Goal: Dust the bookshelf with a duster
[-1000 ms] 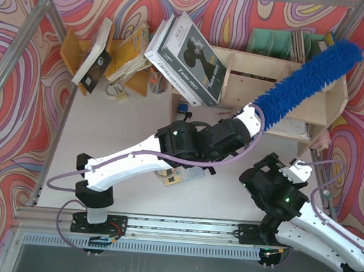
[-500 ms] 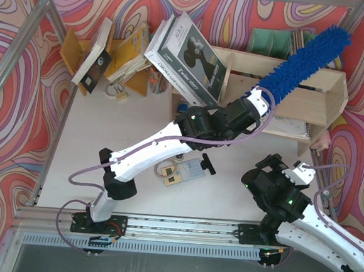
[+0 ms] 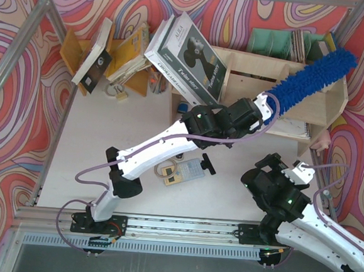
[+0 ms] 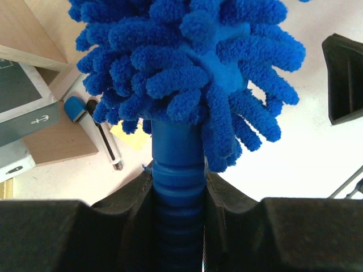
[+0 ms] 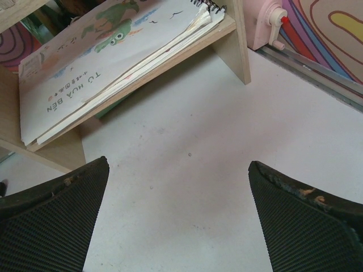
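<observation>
- The duster (image 4: 187,73) runs off the top edge beyond the left claw (image 4: 178,192); its handle vanishes between the fingers (image 4: 113,226).
- The right claw (image 5: 177,187) is cropped by the bottom edge, with only its two tips showing.

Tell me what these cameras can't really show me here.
Left wrist view: the duster handle's lower end, buried between the left gripper fingers.
Top view: inside the bookshelf, much is covered by its own top, the duster and the left arm.
Top view: the right arm, cut off at the bottom-right corner.
Right wrist view: the notebook, cropped by the top edge.
</observation>
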